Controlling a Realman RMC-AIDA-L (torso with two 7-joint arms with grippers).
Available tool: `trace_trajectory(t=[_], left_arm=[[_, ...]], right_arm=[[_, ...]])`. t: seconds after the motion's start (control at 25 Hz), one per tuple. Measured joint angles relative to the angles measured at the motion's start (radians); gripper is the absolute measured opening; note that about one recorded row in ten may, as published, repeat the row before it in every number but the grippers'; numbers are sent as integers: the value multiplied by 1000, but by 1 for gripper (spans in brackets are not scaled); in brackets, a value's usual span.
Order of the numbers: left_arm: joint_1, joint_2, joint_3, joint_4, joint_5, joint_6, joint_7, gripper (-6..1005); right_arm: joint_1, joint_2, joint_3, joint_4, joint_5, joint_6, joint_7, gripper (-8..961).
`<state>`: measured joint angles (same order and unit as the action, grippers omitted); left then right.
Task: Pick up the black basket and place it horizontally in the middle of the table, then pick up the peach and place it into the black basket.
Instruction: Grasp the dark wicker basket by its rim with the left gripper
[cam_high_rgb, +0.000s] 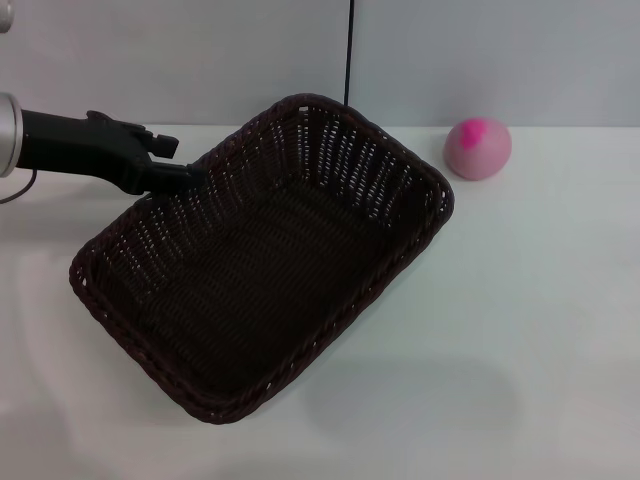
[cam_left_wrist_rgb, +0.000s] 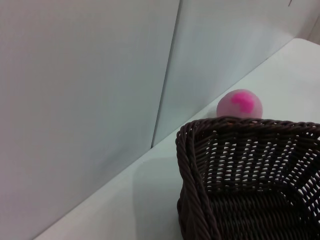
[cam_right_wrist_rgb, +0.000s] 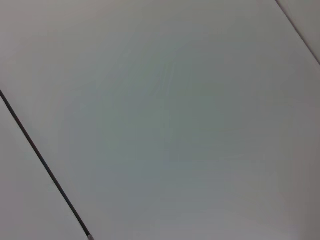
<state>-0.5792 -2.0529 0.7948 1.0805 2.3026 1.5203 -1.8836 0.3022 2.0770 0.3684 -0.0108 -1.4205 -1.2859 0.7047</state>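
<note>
The black basket sits skewed across the middle of the white table, one corner pointing to the back wall. A soft shadow lies on the table in front of it. My left gripper reaches in from the left and is part open at the basket's back-left rim. The peach lies on the table to the back right, clear of the basket. The left wrist view shows the basket's corner with the peach beyond it. My right gripper is out of view.
A pale wall with a dark vertical seam runs along the table's back edge, close behind the basket and peach. The right wrist view shows only wall panels with a seam.
</note>
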Motion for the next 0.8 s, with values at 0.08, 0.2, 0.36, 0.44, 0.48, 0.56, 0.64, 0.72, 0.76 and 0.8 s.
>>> trace_trajectory(t=[0.08,0.2,0.36,0.44,0.48,0.56,0.64,0.72,0.76,0.8], left_arm=[[1,-1,0,0,2,0,0,549],[1,-2,2,0,8,5,-4,544],[1,-2,27,0,8,10,-13,538],[1,-2,51,0,15,8,-23,534],[0,-2,57,0,24,6,-29,533],[-3,-3,61,0,35,4,-34,529],[-14,-4,65,2,70,3,-50,526],[-22,-4,72,6,89,3,-62,523],[-28,-4,80,10,103,3,-73,521],[-28,-4,80,10,103,3,-73,519]], right_arm=[[0,0,0,0,0,0,0,680],[0,0,0,0,0,0,1,679],[0,0,0,0,0,1,1,678],[0,0,0,0,0,1,1,677],[0,0,0,0,0,2,1,677],[-1,0,0,0,0,5,1,676],[-2,0,0,0,0,11,1,675],[-3,0,0,0,0,15,1,674],[-4,0,0,0,0,15,1,674],[-6,0,0,0,0,15,1,674]])
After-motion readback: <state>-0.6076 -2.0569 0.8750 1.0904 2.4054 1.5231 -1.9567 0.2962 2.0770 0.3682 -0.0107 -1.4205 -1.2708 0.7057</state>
